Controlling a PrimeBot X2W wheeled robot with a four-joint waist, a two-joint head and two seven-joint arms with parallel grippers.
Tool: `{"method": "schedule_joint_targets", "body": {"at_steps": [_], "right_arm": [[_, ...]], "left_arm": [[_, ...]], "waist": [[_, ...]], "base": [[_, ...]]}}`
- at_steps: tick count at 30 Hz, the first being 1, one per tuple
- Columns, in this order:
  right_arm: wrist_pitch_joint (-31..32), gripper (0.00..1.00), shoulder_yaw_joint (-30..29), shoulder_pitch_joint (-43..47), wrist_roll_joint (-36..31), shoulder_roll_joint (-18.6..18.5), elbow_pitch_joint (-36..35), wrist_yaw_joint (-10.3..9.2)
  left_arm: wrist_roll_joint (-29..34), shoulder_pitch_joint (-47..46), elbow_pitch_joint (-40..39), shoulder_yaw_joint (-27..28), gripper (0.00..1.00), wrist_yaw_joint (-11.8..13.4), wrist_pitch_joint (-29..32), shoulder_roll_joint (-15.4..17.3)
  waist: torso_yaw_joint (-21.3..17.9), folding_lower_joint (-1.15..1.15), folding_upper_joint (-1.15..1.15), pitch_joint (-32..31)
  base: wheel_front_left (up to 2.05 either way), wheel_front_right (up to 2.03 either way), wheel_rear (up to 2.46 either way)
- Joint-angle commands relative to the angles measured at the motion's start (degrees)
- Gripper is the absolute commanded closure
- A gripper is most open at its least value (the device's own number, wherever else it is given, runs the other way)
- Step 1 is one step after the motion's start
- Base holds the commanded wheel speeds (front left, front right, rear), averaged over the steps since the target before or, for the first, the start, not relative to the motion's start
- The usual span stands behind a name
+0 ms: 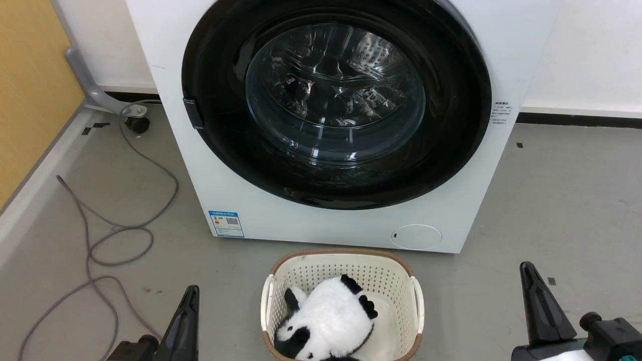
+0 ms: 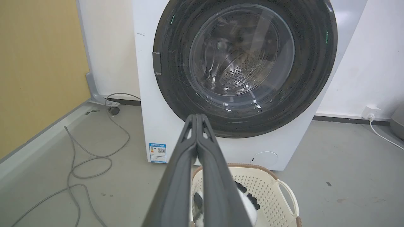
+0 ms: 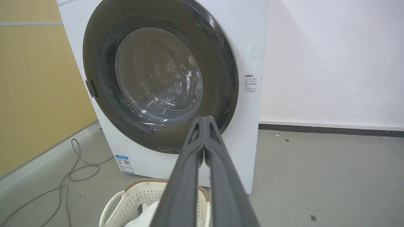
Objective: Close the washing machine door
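Item one, your left gripper (image 2: 197,117): two long matte charcoal fingers (image 2: 176,176), broad at the root and tapering to slim tips, each with a small slotted cut-out just below the tip, mounted on a black base block (image 1: 134,347). Item two, your right gripper (image 3: 205,118): the same tapered charcoal fingers, which you see from the head as a grooved black wedge. Behind it you find a rounded black knob (image 1: 592,319), a black housing (image 1: 614,337) bearing a small pale star-like mark, and a pale forearm shell (image 1: 569,356).
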Motion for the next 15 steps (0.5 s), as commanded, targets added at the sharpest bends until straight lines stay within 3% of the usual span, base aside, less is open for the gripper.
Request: {"method": "schedule_joint_targets", "body": {"at_steps": [1,15], "right_arm": [[0.3,1.0,0.1,-0.5,-0.5,0.0,0.0,0.0],[1.9,1.0,0.3,-1.1,-1.3,0.1,0.0,-0.01]], "left_arm": [[0.6,-0.7,-0.1,0.0,1.0,0.3,0.4,0.0],[1.4,-1.6,-0.1,-0.1,1.0,1.1,1.9,0.0]], "waist": [[0.0,0.0,0.0,0.0],[0.0,0.0,0.0,0.2]], "base": [[0.0,0.0,0.0],[0.0,0.0,0.0]]}}
